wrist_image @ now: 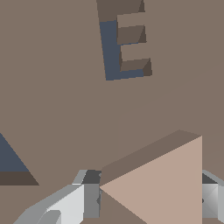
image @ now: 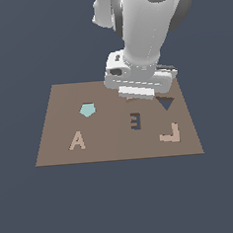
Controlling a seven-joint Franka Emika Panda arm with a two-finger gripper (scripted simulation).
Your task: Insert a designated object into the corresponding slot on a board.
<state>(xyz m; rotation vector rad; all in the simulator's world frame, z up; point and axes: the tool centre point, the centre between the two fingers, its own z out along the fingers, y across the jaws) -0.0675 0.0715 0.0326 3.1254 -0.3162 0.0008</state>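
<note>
The brown board (image: 60, 133) lies flat beneath the arm. In the wrist view the designated object (wrist_image: 168, 183), a flat peach triangle, sits between my gripper (wrist_image: 146, 199) fingers (wrist_image: 85, 199), which press on its tip and its opposite edge. The slot (image: 165, 103), a dark triangular cut-out, lies just to the exterior view's right of the gripper (image: 136, 93); only a corner of the slot (wrist_image: 11, 164) shows in the wrist view. In the exterior view the hand body hides the triangle and the fingertips. Whether the piece rests on the board or is lifted cannot be told.
A dark E-shaped cut-out (image: 135, 122) (wrist_image: 122, 43) lies in front of the gripper. A peach L-shaped piece (image: 170, 133) sits near the board's front right corner. A peach letter A (image: 77, 140) and a pale blue pentagon (image: 87, 110) are on the board's left half.
</note>
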